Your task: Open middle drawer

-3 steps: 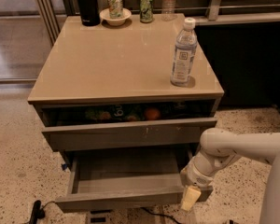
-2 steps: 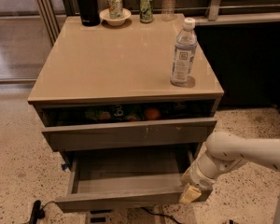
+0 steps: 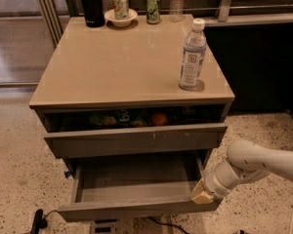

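The middle drawer (image 3: pixel 136 206) stands pulled far out below the top drawer. Its plain grey-brown front faces me and its bare grey interior (image 3: pixel 136 172) shows, with nothing in it. My gripper (image 3: pixel 201 195) is at the right end of the drawer front, its pale tip touching the top corner. The white arm (image 3: pixel 256 165) reaches in from the right edge.
The top drawer (image 3: pixel 136 139) is slightly open with an orange (image 3: pixel 159 119) and packets inside. On the cabinet top (image 3: pixel 112 57) stand a water bottle (image 3: pixel 192 55), a black flask (image 3: pixel 90 4), a bowl with a can (image 3: pixel 120 11), a green can (image 3: pixel 153 7) and a clear bottle (image 3: pixel 176 1). A black cable (image 3: pixel 36 221) lies on the floor at left.
The arm and gripper shifted slightly at the drawer's right front corner. The drawer's opening looks about the same.
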